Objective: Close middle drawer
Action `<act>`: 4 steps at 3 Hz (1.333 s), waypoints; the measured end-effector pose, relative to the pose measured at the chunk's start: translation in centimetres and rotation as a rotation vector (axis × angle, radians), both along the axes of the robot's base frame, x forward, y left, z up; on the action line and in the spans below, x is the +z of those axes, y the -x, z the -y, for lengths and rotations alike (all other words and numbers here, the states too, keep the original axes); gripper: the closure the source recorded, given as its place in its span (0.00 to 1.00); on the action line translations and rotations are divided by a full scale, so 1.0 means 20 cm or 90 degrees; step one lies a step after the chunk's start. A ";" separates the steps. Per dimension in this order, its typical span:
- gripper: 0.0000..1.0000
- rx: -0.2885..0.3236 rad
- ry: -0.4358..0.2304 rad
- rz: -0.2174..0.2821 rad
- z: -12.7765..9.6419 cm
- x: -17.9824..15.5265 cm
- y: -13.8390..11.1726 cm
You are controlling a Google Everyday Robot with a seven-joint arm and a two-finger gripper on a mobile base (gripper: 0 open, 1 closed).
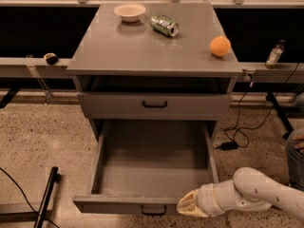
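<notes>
The middle drawer (152, 172) is pulled far out of the grey cabinet, showing its long plain grey tray, which holds nothing. Its low front panel (118, 205) has a small black handle (154, 210) at the centre. My gripper (186, 206), with cream fingertips drawn together, is at the right part of that front panel, just right of the handle and touching or nearly touching it. The white arm (256, 194) reaches in from the lower right. The taller-fronted drawer (154, 106) above is pushed in.
On the cabinet top (142, 46) are a white bowl (129, 11), a lying can (164, 24) and an orange (220, 46). A bottle (274, 54) stands on the rail to the right. Cables (237, 137) lie on the floor at right, a black bar (46, 196) at left.
</notes>
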State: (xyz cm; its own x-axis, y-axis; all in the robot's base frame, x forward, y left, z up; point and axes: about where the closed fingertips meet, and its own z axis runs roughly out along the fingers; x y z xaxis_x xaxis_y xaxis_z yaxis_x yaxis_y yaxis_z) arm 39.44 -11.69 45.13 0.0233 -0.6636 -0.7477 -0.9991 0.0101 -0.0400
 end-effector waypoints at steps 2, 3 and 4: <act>1.00 0.007 0.033 0.215 0.01 -0.01 0.14; 1.00 -0.026 0.057 0.261 0.06 -0.02 0.13; 1.00 -0.026 0.057 0.261 0.05 -0.02 0.13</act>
State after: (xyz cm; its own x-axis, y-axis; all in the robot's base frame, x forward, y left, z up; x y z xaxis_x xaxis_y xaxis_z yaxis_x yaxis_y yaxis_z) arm 36.85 -12.77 44.77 0.2798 -0.7319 -0.6213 -0.8991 0.0271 -0.4368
